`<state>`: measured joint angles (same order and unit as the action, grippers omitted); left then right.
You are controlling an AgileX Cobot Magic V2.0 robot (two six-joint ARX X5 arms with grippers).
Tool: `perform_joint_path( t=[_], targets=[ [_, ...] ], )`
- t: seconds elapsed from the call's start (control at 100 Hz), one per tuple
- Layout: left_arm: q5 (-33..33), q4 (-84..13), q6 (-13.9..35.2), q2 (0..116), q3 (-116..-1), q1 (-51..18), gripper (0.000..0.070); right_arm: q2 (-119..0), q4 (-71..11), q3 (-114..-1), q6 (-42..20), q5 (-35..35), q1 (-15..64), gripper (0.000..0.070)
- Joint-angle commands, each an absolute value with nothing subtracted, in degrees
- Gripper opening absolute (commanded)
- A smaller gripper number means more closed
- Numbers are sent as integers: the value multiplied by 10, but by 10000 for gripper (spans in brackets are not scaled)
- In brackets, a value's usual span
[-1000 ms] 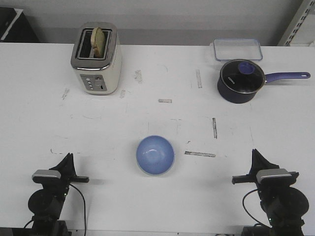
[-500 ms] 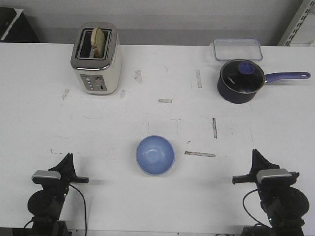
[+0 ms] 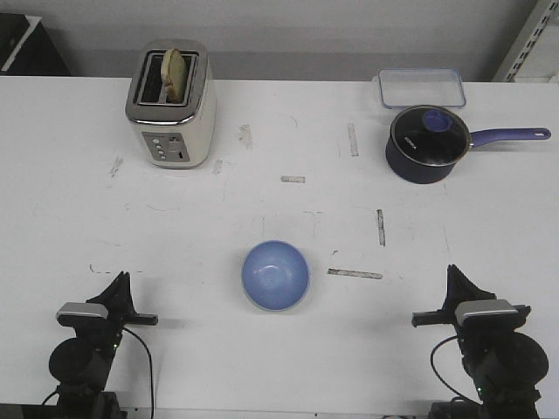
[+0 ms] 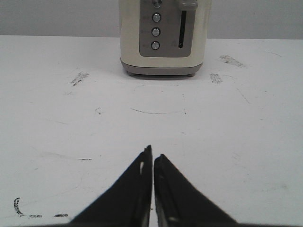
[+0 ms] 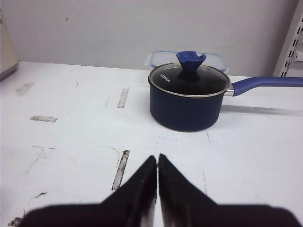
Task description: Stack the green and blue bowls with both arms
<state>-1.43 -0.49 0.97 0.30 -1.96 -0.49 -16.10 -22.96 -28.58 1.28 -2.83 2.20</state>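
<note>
- Near the table's front centre: blue bowl, upright, mouth up, well apart from both grippers (a pale rim just showing under its edge, possibly the green bowl nested beneath; cannot tell for sure).
- No separate green bowl visible in any view.
- Left gripper parked at the near left edge, jaws pressed together, holding nothing; facing the toaster.
- Right gripper parked at the near right edge, jaws likewise closed on nothing; facing the saucepan.
- Judged stage: either stack finished and arms home, or nothing begun (frames alone do not settle it).
- If a reach is still due: open jaws first, come at the bowl's rim from above, pinch one wall rather than the whole bowl, lift straight, keep level.
- Further out: toaster with bread at the far left, lidded saucepan and clear container at the far right, all well clear of any reach path.
</note>
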Motion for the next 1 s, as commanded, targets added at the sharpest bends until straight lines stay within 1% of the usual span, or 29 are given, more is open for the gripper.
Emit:
perform_joint_path(
  t=[0.0, 0.1, 0.19, 0.41, 0.51, 0.66, 0.71, 0.79, 0.99],
  targets=[
    [-13, 1, 7, 2, -7, -4, 1, -160, -223, -289, 21, -26, 22, 0],
    [-13, 1, 7, 2, -7, -4, 1, -156, -222, -282, 32, -22, 13, 0],
    [-13, 1, 7, 2, -7, -4, 1, -153, -204, -256, 30, 11, -4, 0],
    [-13, 1, 7, 2, -7, -4, 1, -107, -91, -145, 28, 19, -37, 0],
    [-13, 1, 7, 2, -7, -4, 1, -66, -62, -90, 28, 18, -39, 0],
    [-13, 1, 7, 2, -7, -4, 1, 4, -57, -26, 18, 13, -39, 0],
    [-13, 1, 7, 2, -7, -4, 1, -1, -34, -7, 9, 13, -38, 0],
    [-13, 1, 7, 2, -8, -4, 1, -1, -52, -7, 3, 13, -38, 0],
    [-13, 1, 7, 2, -8, -4, 1, -1, -45, -7, -2, 14, -38, 0]
  ],
)
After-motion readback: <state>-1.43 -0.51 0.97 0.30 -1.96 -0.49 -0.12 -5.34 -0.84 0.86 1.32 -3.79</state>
